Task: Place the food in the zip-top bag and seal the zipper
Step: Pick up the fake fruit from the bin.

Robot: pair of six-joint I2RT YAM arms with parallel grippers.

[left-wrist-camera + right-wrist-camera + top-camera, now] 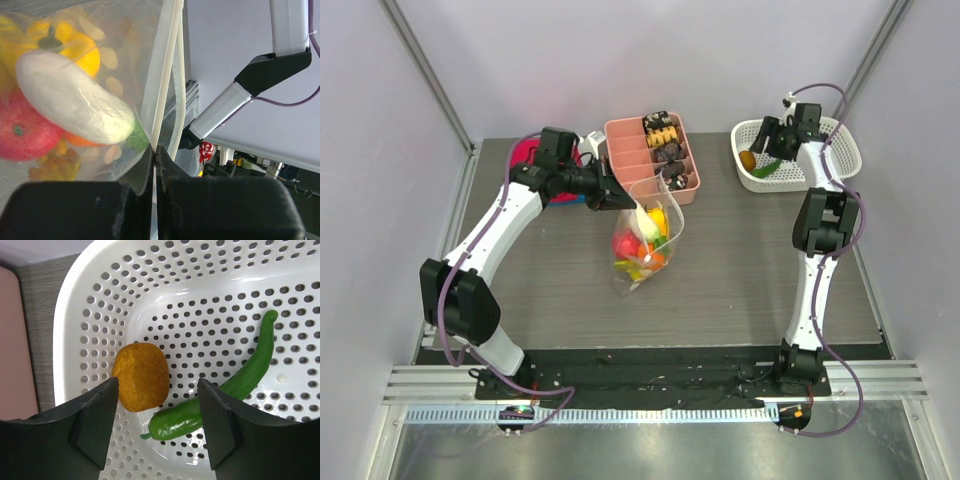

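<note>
The bag (645, 240) stands mid-surface, its mouth edge caught in the left end effector (620, 193), its body on the near side of the fingers. In the left wrist view the fingers are pressed narrow together on the zipper (167, 75), a pale strip that runs straight away from the fingertips. Just left of that strip, inside the bag, lie a white piece (75, 105), a yellow pepper (70, 45) beyond it, and a red apple (25, 132) at the far left. An orange piece and something yellow-brown sit under them, blurred.

The right end effector (157, 390) hangs spread wide over a white basket (90, 300), holding nothing. Below its gap, nearer the left finger, lies an orange lump (141, 382). A green pepper (240, 385) runs from under the gap out past the right finger. Whether the fingers touch either cannot be told.

Just beyond the left end effector sits a pink tray (640, 140) with dark snacks (665, 150) in its compartments. A red plate (525, 152) shows behind the left arm.

The surface (750, 260) is grey wood-grain, and pale walls close it in on three sides.
</note>
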